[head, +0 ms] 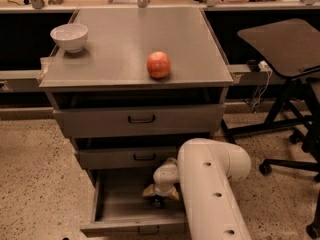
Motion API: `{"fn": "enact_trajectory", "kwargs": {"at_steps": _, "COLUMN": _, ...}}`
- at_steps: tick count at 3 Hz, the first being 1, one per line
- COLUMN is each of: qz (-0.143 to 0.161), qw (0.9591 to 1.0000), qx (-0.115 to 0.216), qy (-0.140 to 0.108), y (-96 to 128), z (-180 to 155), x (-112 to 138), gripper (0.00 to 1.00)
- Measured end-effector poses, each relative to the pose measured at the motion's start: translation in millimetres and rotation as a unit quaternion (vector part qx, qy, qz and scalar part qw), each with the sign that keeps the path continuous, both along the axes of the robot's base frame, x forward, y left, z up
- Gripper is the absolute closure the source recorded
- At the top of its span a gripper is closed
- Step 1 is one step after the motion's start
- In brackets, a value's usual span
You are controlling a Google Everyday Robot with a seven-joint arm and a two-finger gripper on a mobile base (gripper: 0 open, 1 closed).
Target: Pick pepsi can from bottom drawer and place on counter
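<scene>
In the camera view the bottom drawer (131, 227) stands pulled out at the lower middle of the frame. Its front edge is close to the bottom border, and its left wall borders open speckled floor (35, 174). The thick white arm (210, 194) rises from the lower edge and covers the drawer's right part. The middle drawer (115, 158) and top drawer (100, 122) sit closed just above, so the way out of the drawer runs upward and toward the viewer.

Inside the drawer the gripper (160, 196) points down near the middle of the floor. A small dark blue piece of the pepsi can (157, 202) shows directly under it. The gripper stands wide open and does not yet have hold of the can. The left part of the drawer floor is bare.

The counter (125, 39) fills the upper middle. A white bowl (69, 36) sits at its far left corner and a red-orange apple (158, 64) near its front edge. To the right stand a dark table (282, 44) on a stand and a chair base (295, 165).
</scene>
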State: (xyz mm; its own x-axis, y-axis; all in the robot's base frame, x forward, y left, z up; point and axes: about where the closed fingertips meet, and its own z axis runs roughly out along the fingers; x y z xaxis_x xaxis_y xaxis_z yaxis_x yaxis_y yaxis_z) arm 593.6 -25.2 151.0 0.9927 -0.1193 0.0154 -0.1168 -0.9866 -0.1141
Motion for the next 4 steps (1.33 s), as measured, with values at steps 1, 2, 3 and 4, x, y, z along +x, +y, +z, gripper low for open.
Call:
{"fn": "enact_trajectory", "kwargs": {"at_steps": 1, "qz": 0.017, "qw": 0.9997, "qx": 0.013, "qy": -0.008, "y": -1, "z": -17, "x": 5, "gripper": 0.27}}
{"fn": "enact_trajectory", "kwargs": {"at_steps": 2, "qz": 0.018, "qw": 0.9996, "qx": 0.008, "qy": -0.019, "y": -5, "z": -26, "x": 12, "gripper": 0.43}}
{"fn": "enact_trajectory", "kwargs": {"at_steps": 3, "qz": 0.017, "qw": 0.9996, "qx": 0.0, "qy": -0.024, "y": -9, "z": -35, "x": 16, "gripper": 0.43}}
{"fn": "enact_trajectory", "kwargs": {"at_steps": 4, "qz": 0.026, "qw": 0.9992, "qx": -0.002, "qy": -0.03, "y": -6, "z": -41, "x": 18, "gripper": 0.65}}
